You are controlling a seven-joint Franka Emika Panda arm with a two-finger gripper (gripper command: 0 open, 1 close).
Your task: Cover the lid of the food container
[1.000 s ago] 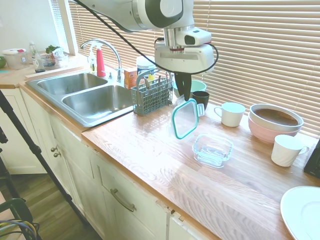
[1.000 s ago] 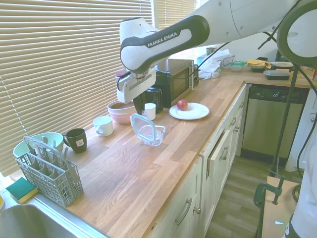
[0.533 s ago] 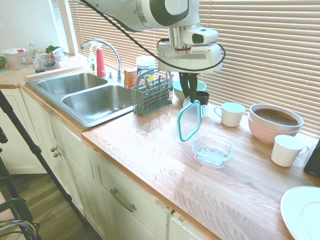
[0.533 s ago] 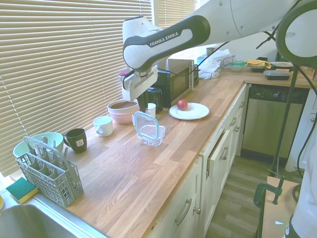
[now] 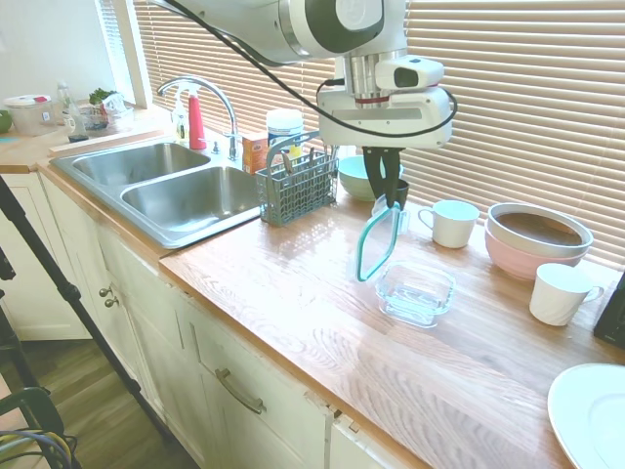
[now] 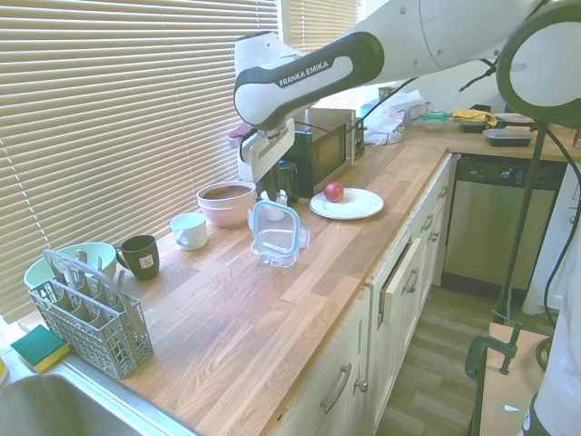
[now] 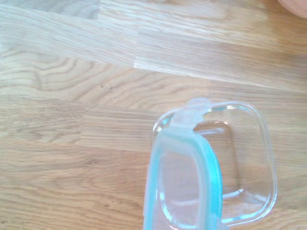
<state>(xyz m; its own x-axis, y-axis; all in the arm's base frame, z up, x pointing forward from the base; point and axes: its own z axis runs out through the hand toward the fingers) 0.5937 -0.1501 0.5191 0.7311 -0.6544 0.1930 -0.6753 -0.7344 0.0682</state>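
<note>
The lid (image 5: 377,242), clear with a teal rim, hangs almost edge-on from my gripper (image 5: 388,200), which is shut on its top edge. From the other side the lid (image 6: 275,227) shows its flat face, held by the gripper (image 6: 280,193) above the bench. The food container (image 5: 416,291), a low clear glass dish, sits on the wooden counter (image 5: 293,283) just right of and below the lid. In the second exterior view the container (image 6: 277,253) is partly behind the lid. In the wrist view the lid (image 7: 184,184) overlaps the container (image 7: 249,158).
A grey cutlery basket (image 5: 295,184) and the sink (image 5: 166,186) lie to the left. Behind stand a dark mug (image 6: 139,256), a white cup (image 5: 450,222), stacked pink and white bowls (image 5: 536,237), another white cup (image 5: 560,292) and a mint bowl (image 5: 361,175). A white plate (image 6: 346,203) holds a red fruit (image 6: 334,192).
The gripper has carried the lid rightward, closer to the container, and turned it so it now shows edge-on in the first exterior view.
</note>
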